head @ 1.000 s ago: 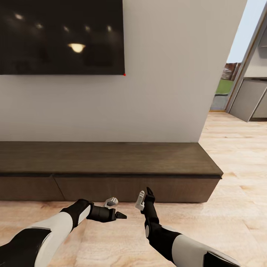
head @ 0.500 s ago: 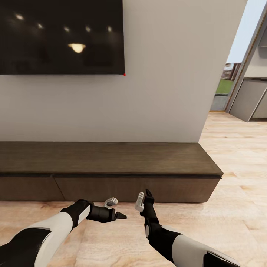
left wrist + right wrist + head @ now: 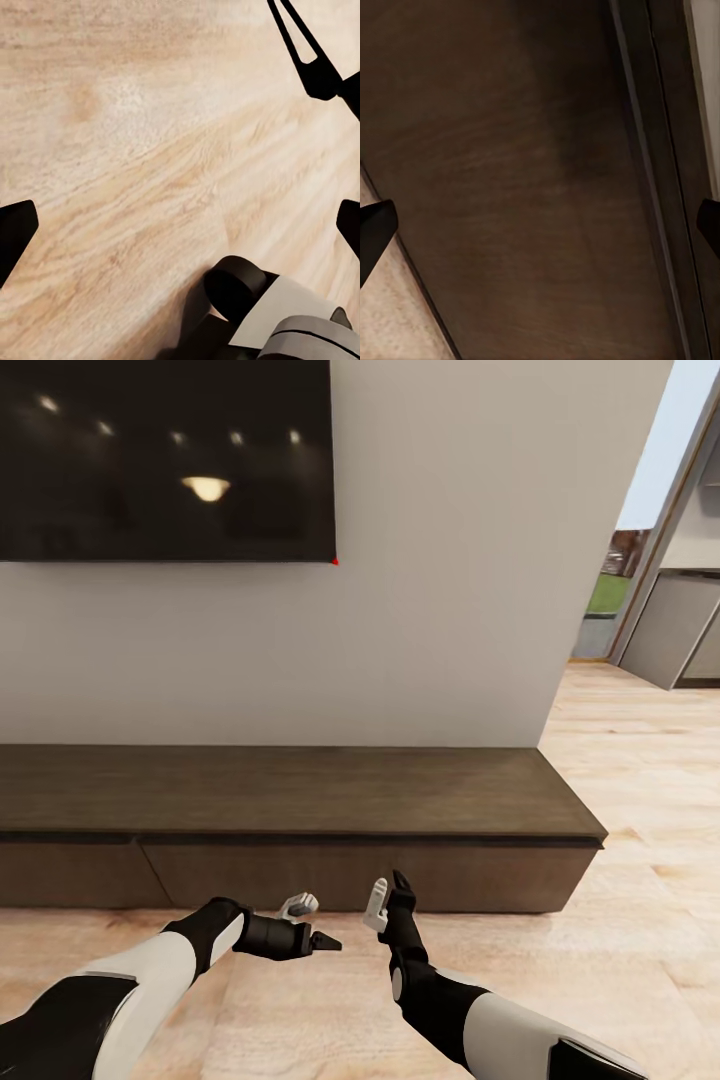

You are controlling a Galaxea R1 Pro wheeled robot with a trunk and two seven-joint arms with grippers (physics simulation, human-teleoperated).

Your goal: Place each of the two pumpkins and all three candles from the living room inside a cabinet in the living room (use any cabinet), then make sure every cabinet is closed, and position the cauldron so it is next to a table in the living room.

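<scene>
One long dark-brown cabinet (image 3: 300, 810) stood against the wall under one television (image 3: 165, 460), its two visible drawer fronts shut. The left gripper (image 3: 310, 922) and right gripper (image 3: 390, 895) both hung spread and empty before it, above the wooden floor (image 3: 640, 940).

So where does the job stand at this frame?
Done: the cabinet drawer fronts look flush, closed. In hand: nothing; the left end effector and right end effector are open and empty, the right facing a drawer front. Left: the pumpkins, candles and cauldron can't be judged from here.
</scene>
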